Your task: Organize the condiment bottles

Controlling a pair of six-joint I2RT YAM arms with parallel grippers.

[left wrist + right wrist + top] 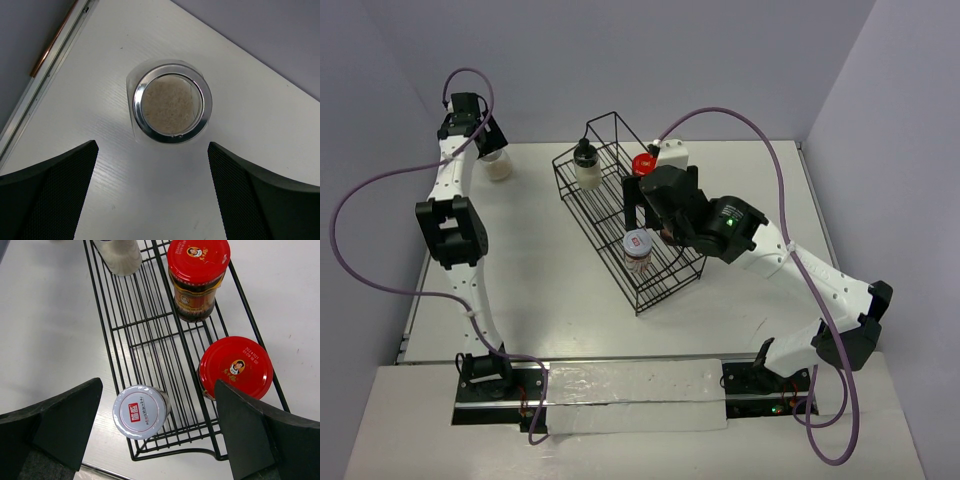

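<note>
Condiment bottles (198,262): I count four in black wire rack (150,330); clear pale-filled jar (172,102) outstanding, table's (520,280) far-left corner; left pincer (152,147), right pincer (159,385) released.

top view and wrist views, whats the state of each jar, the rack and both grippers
pale jar, upright on the table, outside the wire rack, untouched
black-capped jar, upright in the rack
far red-lidded jar, upright in the rack, lid on
near red-lidded jar, upright in the rack, lid on
white-lidded jar, upright in the rack
left gripper, open over the pale jar
right gripper, open, empty, over the rack
</note>
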